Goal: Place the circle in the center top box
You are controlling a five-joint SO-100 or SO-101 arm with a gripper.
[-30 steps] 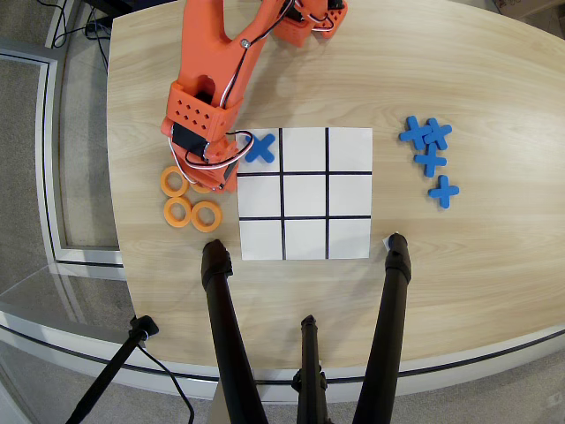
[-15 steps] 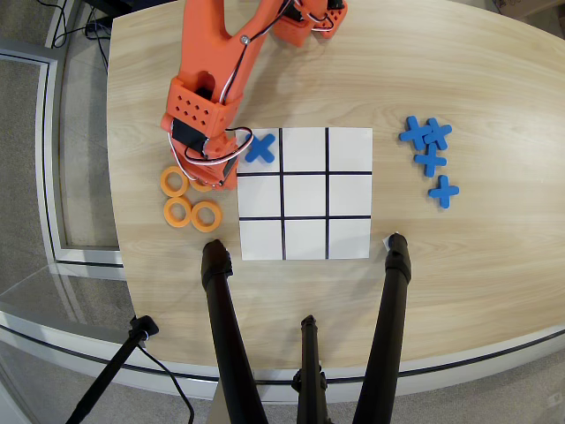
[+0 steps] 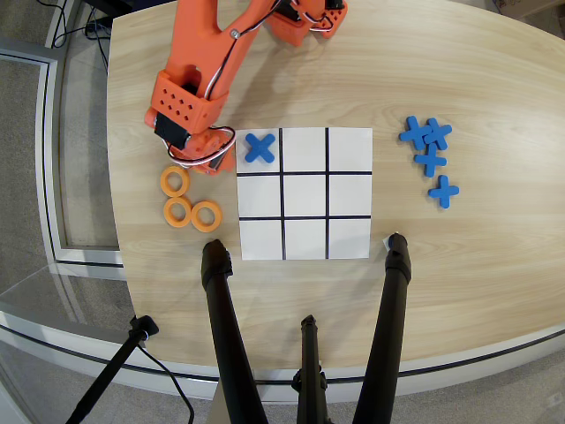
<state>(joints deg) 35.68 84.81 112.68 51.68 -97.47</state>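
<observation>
Overhead view, table: a pale wooden table (image 3: pixel 459 79) is filling most of the frame, with a grey floor showing at its left edge.

Overhead view, grid: a white 3x3 paper grid (image 3: pixel 305 193) with black lines is lying near the table's middle.

Overhead view, cross on grid: one blue cross (image 3: pixel 259 147) is sitting in the grid's upper left cell as this view shows it.

Overhead view, center top box: going by the row with the cross, the center top box (image 3: pixel 305 238) is lying in the middle of the grid's upper row, and it is showing only white paper.

Overhead view, circles: three orange rings are lying on the wood just left of the grid; the circle (image 3: pixel 175 182) nearest the arm is sitting just below the gripper, with a second ring (image 3: pixel 178 212) and a third ring (image 3: pixel 207 215) close under it.

Overhead view, arm: the orange arm (image 3: pixel 212 62) is reaching down from the top edge toward the rings.

Overhead view, gripper: the gripper (image 3: pixel 205 159) is pointing at the table between the rings and the grid's left edge; its fingers are hidden under the wrist, so I cannot tell whether they are apart or holding anything.

Overhead view, spare crosses: four blue crosses (image 3: pixel 430 159) are lying in a loose group right of the grid.

Overhead view, stand: black tripod legs (image 3: pixel 228 336) are rising from the bottom edge.
</observation>
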